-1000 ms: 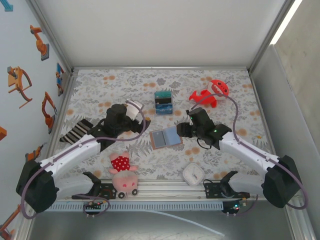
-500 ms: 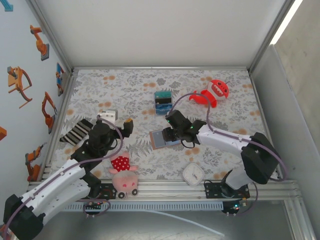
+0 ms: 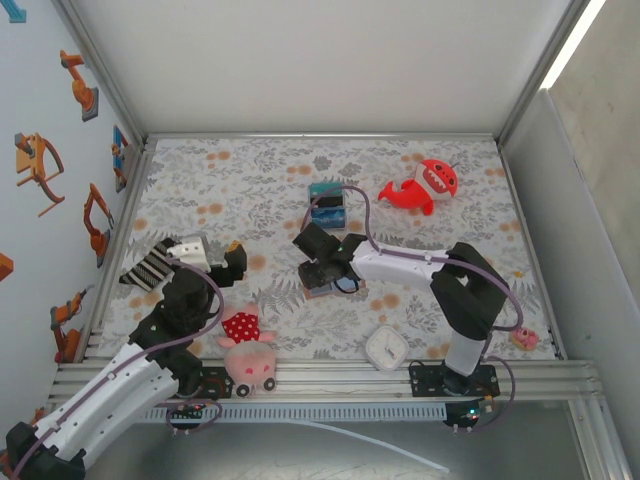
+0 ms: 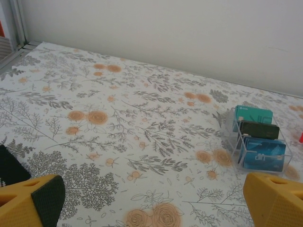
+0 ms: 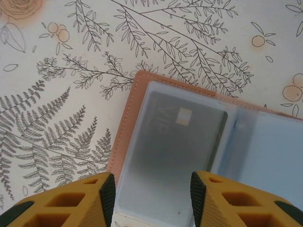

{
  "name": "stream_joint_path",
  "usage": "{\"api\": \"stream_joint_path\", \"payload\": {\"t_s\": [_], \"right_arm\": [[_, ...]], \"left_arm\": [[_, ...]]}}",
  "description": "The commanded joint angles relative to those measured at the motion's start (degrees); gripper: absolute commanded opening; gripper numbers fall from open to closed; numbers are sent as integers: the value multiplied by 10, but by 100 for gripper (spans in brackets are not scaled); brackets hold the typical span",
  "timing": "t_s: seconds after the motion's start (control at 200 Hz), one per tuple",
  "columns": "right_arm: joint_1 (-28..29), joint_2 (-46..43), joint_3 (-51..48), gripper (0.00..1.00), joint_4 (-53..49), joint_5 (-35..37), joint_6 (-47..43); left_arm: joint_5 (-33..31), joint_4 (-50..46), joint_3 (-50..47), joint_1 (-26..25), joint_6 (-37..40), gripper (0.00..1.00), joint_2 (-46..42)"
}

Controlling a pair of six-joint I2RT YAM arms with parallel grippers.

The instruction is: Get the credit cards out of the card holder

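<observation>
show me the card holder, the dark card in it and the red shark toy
card holder (image 5: 267,156): right wrist view, on its right-hand clear pocket
dark card (image 5: 175,146): right wrist view, middle of the card face behind the plastic
red shark toy (image 3: 420,188): top external view, on its body

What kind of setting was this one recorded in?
Probably a lab test cell, not a home: white panels in an aluminium frame enclose a floral-covered table, with toys like a red shark scattered as props.
</observation>
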Motion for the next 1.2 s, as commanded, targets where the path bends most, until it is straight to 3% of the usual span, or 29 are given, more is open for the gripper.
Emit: {"api": "stream_joint_path", "payload": {"t_s": [0.0,0.516,1.197], "right_arm": [[1,19,25,47,-34,16,-13],[9,46,29,57,-55,1,-16],[19,72,27,56,-70,20,-13]], "left_arm": [[-22,-15,1,4,-11,97,6],[-17,1,13,3,-20,97,61],[-12,-4,31,4,-24,97,84]]}}
